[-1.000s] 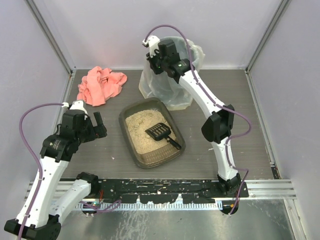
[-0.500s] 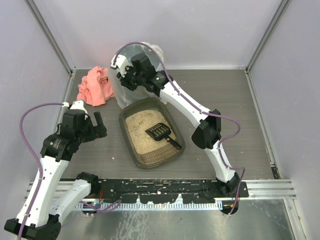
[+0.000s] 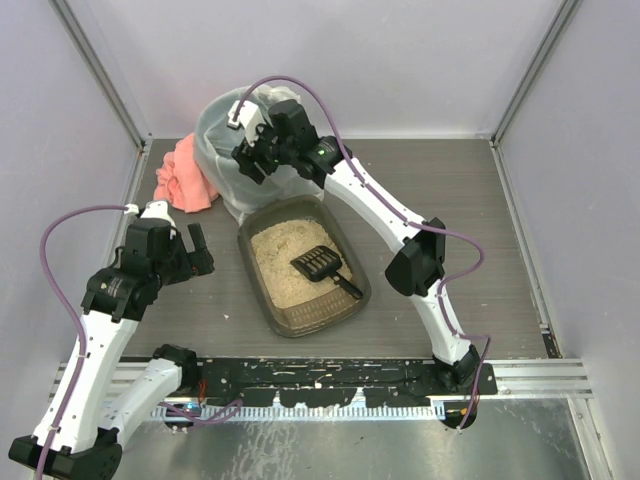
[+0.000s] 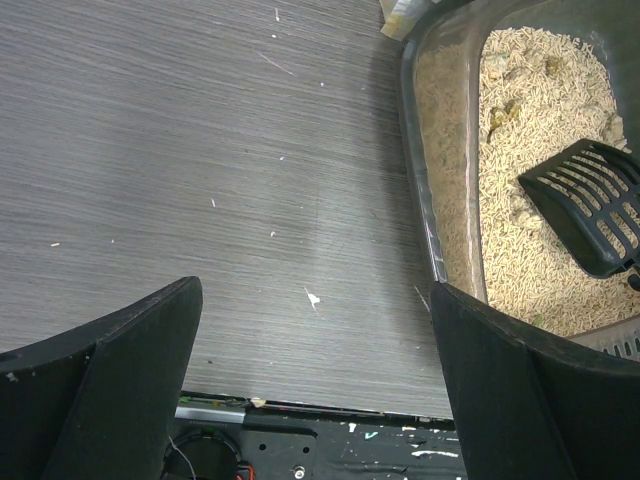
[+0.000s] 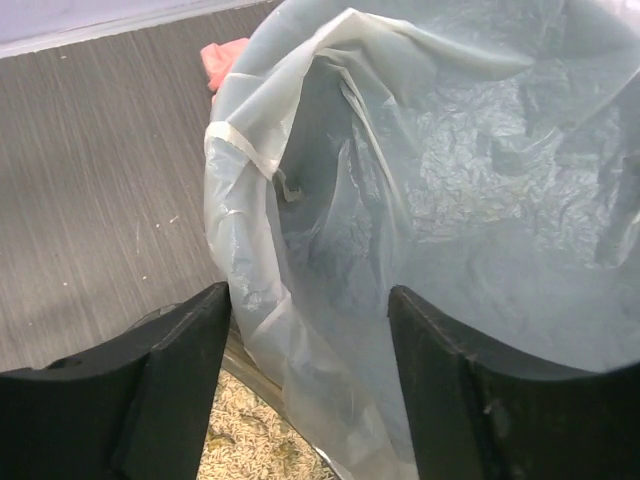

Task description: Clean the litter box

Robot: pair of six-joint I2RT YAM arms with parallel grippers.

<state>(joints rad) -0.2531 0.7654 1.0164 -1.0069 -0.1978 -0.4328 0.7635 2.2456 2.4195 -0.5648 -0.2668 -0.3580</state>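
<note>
We find the litter box (image 3: 318, 318) near the middle of the desk (image 3: 480, 230), lying at a slant with one short end towards the arm bases. It is a shallow dark tray with beige litter (image 3: 280, 265) spread across its floor. A black slotted scoop (image 3: 318, 264) lies on the litter inside it, with its handle pointing towards the tray's right near rim. No hand touches the scoop. The right arm reaches far over to the back left, where the right hand (image 5: 310, 295) is opening at the lined rim of the round bin (image 3: 215, 130). In the wrist view the whitish translucent liner fills part of the gap between the two fingers (image 5: 180, 380). The bin stands right at the tray's far end (from above we cannot tell whether the two touch). A salmon-pink cloth (image 3: 180, 180) lies bunched just to the bin's left. The left hand (image 3: 200, 251) hovers over bare desk to the left of the tray, with its fingers spread wide and nothing between them. A few pale crumbs (image 4: 312, 298) dot the wood-grain surface beneath it.
</note>
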